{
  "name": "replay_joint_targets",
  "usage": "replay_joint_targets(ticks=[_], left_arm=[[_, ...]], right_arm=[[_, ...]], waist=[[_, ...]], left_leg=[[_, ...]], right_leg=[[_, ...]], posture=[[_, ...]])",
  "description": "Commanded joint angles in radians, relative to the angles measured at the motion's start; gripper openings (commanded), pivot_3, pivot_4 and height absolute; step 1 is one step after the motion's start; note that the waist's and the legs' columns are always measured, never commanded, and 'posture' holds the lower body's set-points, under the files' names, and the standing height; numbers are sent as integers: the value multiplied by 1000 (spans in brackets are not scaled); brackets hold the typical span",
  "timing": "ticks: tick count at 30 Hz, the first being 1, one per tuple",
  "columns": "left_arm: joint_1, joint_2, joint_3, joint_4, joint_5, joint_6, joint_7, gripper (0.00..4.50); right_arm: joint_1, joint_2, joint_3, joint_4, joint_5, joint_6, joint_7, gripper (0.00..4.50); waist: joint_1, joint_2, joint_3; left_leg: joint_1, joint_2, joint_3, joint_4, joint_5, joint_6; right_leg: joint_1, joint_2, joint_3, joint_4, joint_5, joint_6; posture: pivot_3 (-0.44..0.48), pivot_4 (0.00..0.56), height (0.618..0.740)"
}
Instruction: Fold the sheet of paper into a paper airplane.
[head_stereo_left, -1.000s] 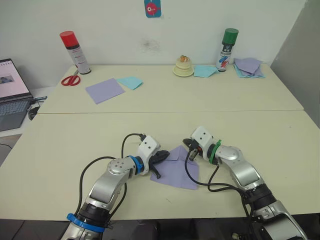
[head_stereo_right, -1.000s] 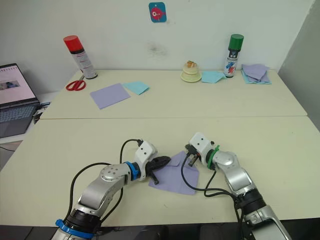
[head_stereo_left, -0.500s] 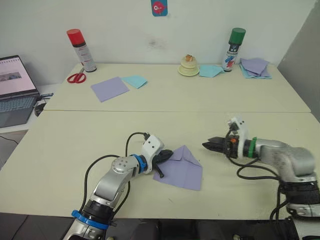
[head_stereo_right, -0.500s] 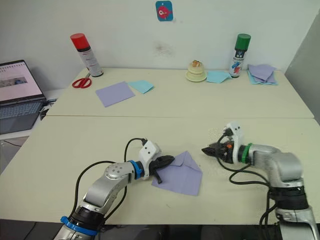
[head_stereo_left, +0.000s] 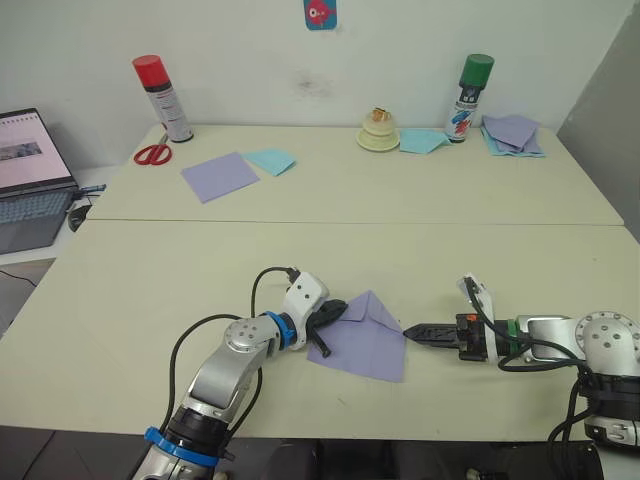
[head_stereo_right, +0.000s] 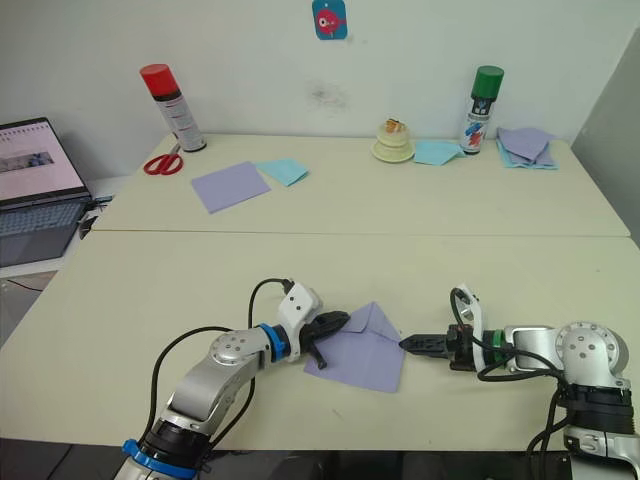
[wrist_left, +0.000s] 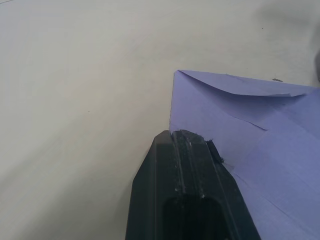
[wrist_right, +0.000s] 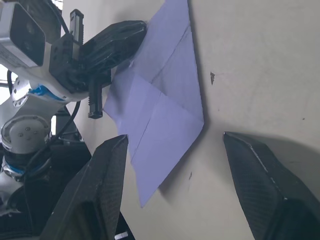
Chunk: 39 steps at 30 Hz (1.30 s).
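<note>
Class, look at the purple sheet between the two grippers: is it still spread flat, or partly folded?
Partly folded. The sheet of paper has corner flaps turned in to a point with a centre crease, and lies flat on the table.

Bare worktop (head_stereo_left: 150, 280) spreads left of the left gripper (head_stereo_left: 330, 312) and behind the sheet of paper (head_stereo_left: 365, 335), open across the middle of the frame. The left gripper blocks the sheet's left edge; the right gripper (head_stereo_left: 412, 329), fingers spread, sits just beside its right corner. Obstacles line the upper frame: red spray can (head_stereo_left: 158, 97), scissors (head_stereo_left: 153, 153), green spray can (head_stereo_left: 469, 83).
</note>
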<state>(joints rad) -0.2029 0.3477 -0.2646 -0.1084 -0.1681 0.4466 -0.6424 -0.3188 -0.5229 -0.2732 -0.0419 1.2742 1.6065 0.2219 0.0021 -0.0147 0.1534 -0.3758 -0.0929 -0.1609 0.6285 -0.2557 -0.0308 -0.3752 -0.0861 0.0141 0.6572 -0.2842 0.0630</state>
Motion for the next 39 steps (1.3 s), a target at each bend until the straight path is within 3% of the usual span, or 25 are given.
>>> replay_joint_targets(ticks=[1,7,13,19,22,29,35,39], left_arm=[[33,4,-31,40,20,28,-6,0],[20,2,-32,55,29,18,-11,0],[20,5,-31,57,32,13,-14,0],[24,7,-31,52,33,12,-13,0],[24,7,-33,51,33,12,-13,0],[24,9,-35,50,33,13,-17,0],[18,10,-36,47,32,20,-20,0],[-13,10,-40,34,35,20,-27,0]], right_arm=[[6,66,-18,-4,103,8,-151,3129],[-4,186,-35,19,231,-34,-369,3129],[3,173,1,45,383,-147,-509,3129],[4,134,59,57,494,-246,-557,3129],[15,110,98,49,529,-281,-568,2595],[29,54,168,22,573,-341,-566,146],[7,35,203,0,524,-374,-529,29],[-24,4,232,-45,426,-348,-413,29]], waist=[[-1,0,0],[-4,1,0],[-4,1,0],[-4,1,0],[-4,1,0],[-4,1,0],[-4,1,0],[-3,2,1]], left_leg=[[0,0,0,0,0,0],[0,0,0,0,0,0],[0,0,0,0,0,0],[0,0,0,0,0,1],[0,0,0,0,0,1],[-1,0,0,0,0,1],[-1,0,0,0,0,1],[-3,-1,0,0,0,1]], right_leg=[[0,0,0,0,0,0],[0,1,0,0,0,0],[0,2,0,0,0,0],[0,2,0,0,0,0],[0,3,0,0,0,0],[0,2,0,0,-2,3],[-1,2,0,0,-3,5],[-2,3,0,0,-3,5]], posture=[[0,150,740],[0,150,740],[0,150,740],[0,150,740],[0,150,740],[0,150,740],[0,150,740],[0,150,740]])
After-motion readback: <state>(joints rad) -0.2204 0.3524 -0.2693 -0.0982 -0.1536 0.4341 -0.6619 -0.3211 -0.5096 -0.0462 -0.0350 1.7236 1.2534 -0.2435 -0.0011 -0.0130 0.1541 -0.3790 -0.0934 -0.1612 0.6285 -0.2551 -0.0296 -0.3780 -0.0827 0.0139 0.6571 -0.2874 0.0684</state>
